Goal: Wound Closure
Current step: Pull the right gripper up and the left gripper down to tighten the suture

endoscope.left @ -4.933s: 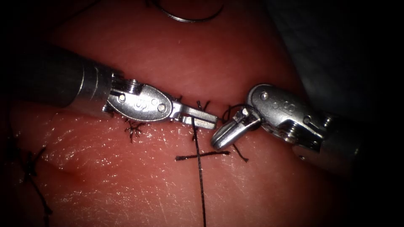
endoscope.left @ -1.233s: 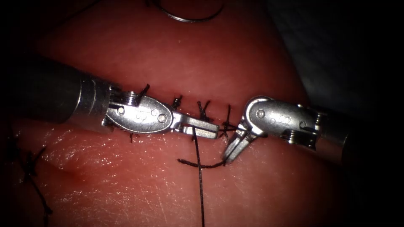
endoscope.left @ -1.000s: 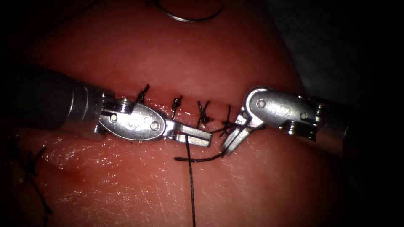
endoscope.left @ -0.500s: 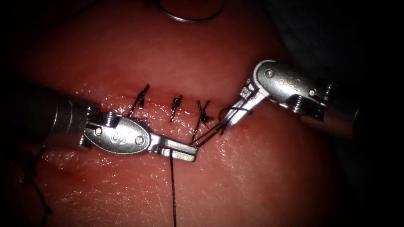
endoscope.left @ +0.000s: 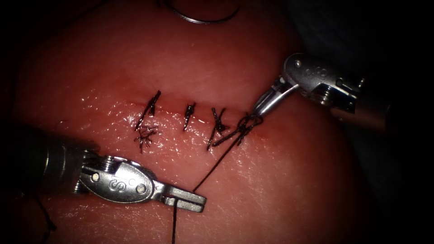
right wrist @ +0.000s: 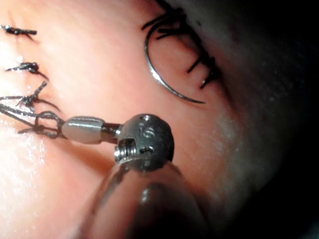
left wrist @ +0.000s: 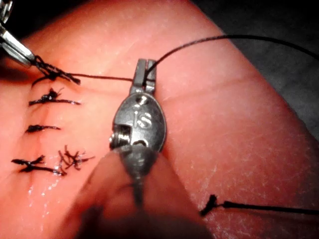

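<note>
Tissue (endoscope.left: pixel 271 190), hands (endoscope.left: pixel 190 202) (endoscope.left: pixel 260 110) gripping thread (endoscope.left: pixel 217 162) (needle (endoscope.left: pixel 203 19) cropped)

You are working at a surgical training bench: a slab of tissue (endoscope.left: pixel 235 68) is lying under endoscope lighting, carrying stitches (endoscope.left: pixel 190 115), with dark surroundings beyond its edges.

Black thread (endoscope.left: pixel 217 165) and knots (endoscope.left: pixel 244 126) on glistening pink-red tissue (endoscope.left: pixel 271 190); silvery needle (right wrist: pixel 164 84).
</note>
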Robot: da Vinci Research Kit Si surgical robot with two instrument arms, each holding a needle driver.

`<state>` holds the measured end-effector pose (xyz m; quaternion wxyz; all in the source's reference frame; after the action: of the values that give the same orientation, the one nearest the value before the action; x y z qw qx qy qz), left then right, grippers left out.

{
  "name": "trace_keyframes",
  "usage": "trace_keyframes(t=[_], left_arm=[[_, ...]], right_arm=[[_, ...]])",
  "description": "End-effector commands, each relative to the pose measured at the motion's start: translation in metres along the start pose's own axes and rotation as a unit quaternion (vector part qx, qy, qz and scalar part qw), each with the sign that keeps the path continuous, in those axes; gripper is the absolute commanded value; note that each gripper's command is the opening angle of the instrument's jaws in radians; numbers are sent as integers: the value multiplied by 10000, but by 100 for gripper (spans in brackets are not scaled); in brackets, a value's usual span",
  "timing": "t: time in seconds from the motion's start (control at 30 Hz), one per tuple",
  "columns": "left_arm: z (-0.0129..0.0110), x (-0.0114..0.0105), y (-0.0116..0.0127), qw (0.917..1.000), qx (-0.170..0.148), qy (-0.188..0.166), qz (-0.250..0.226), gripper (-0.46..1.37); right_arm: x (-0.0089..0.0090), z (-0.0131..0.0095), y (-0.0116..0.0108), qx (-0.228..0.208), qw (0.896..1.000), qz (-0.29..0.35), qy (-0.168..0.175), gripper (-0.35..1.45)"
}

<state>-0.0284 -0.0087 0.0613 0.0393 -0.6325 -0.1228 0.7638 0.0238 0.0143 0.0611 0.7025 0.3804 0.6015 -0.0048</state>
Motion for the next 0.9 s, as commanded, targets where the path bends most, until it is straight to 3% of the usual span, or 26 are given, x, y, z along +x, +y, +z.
trace_keyframes(t=[0.03, 0.23, 0.53, 0.7, 0.9], left_arm=[[-1, 2, 3, 10000, -17, -5, 0, -35], [-4, 16, 27, 10000, -33, -14, -41, -35], [-5, 32, 58, 9999, -104, 17, -21, -35], [-10, 37, 70, 9999, -121, 9, -18, -35], [-16, 36, 78, 9999, -132, 12, -1, -35]], right_arm=[[-2, -3, 1, -160, 9999, 11, -3, -35], [-11, -12, 5, -777, 9969, 121, -3, -35], [-27, -8, -2, -1283, 9912, 291, 155, -35], [-35, -9, -9, -1681, 9845, 431, 255, -35], [-40, -17, -15, -2350, 9690, 637, 429, -35]])
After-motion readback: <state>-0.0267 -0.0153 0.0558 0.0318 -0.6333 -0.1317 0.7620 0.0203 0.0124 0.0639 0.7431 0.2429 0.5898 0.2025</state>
